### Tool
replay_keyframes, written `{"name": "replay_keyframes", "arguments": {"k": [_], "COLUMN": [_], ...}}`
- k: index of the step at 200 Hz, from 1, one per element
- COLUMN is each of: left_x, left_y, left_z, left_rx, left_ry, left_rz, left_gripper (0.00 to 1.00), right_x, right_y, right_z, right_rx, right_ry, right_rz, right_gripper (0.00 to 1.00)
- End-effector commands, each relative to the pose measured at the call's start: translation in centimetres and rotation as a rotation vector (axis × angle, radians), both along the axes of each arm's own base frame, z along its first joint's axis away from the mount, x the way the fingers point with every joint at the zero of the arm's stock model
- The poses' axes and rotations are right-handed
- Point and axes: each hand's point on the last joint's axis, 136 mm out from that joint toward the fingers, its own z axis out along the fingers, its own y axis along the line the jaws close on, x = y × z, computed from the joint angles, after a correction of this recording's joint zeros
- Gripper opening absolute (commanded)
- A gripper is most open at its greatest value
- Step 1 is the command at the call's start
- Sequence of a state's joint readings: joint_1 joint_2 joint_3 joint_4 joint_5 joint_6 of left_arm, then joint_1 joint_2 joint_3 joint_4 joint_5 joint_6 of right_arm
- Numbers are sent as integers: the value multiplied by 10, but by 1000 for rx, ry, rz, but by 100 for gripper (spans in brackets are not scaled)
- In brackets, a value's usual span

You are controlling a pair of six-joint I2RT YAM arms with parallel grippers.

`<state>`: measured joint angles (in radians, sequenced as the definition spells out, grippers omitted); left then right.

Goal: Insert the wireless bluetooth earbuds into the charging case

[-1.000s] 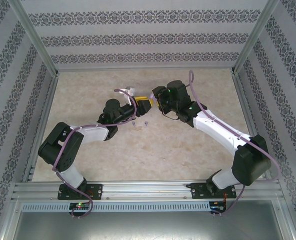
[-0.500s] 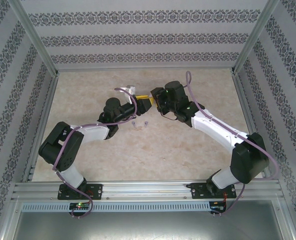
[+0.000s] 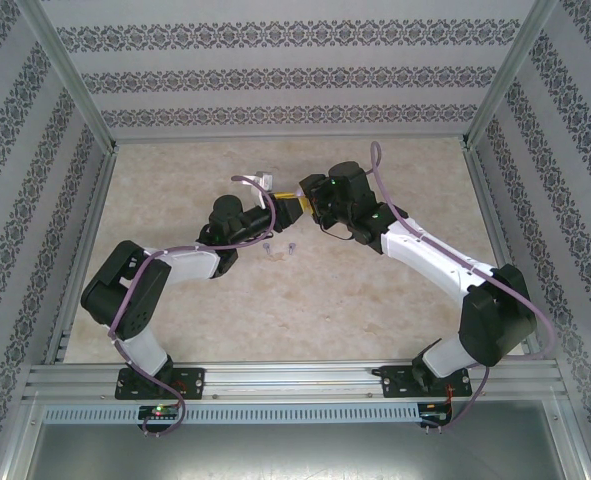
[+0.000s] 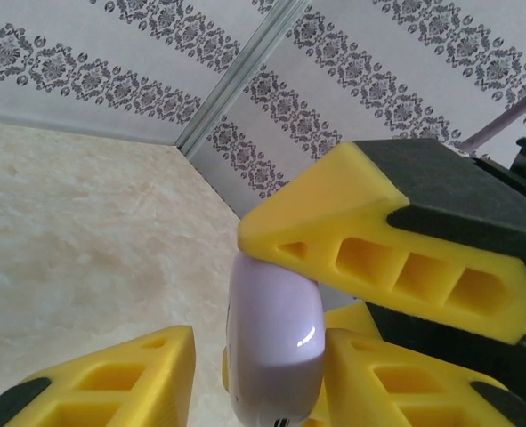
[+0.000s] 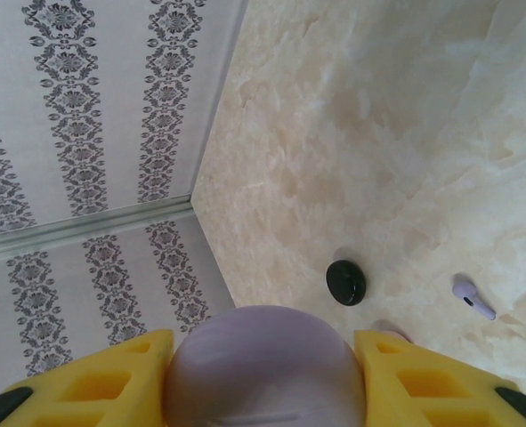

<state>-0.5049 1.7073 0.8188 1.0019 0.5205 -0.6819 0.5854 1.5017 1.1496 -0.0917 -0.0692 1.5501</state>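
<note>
A lilac charging case (image 4: 276, 347) hangs above the table between both grippers. My right gripper (image 5: 263, 360) is shut on it, and the case (image 5: 264, 365) touches both yellow fingers. My left gripper (image 4: 258, 360) is open around the same case, with a clear gap at its left finger (image 4: 111, 382). A right-arm finger (image 4: 378, 240) presses on the case's top. In the top view the grippers (image 3: 278, 207) (image 3: 305, 203) meet at mid-table. Two purple earbuds (image 3: 267, 250) (image 3: 291, 246) lie on the table just in front of them.
A round black disc (image 5: 345, 282) lies on the marble table (image 5: 352, 116) near the earbuds. A small white mount is fixed to the left gripper. Patterned walls and metal frame posts (image 3: 75, 95) enclose the table.
The right gripper has moved slightly left, and the yellow fingers now overlap around the case. The left arm shifted only slightly.
</note>
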Motion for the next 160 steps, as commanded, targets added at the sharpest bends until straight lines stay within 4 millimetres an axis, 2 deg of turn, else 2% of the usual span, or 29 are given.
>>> {"name": "replay_keyframes", "arguments": {"k": [1,66,118,144,160], "left_x": [-2,-3,-4,-4,-3], "left_y": [-11,-12,-12,-13,-13], "left_z": [16,15,16,18,18], "left_rx": [-27,-30,-33,-37,-37], "left_ry": [-53,-52,-50,-53,-47], "left_rz": [-35,-45,-47,-50,-51], "left_gripper": [39,28,11,0,0], "right_x": [3,3,4,5,8], "right_y": [11,13,13,14,13], "right_z": [16,17,19,23,31], "right_rx": [42,50,57,66,77], "right_ry": [-35,-38,-42,-54,-80], "right_rz": [19,20,17,19,18], "right_gripper": [26,25,25,31,46]}}
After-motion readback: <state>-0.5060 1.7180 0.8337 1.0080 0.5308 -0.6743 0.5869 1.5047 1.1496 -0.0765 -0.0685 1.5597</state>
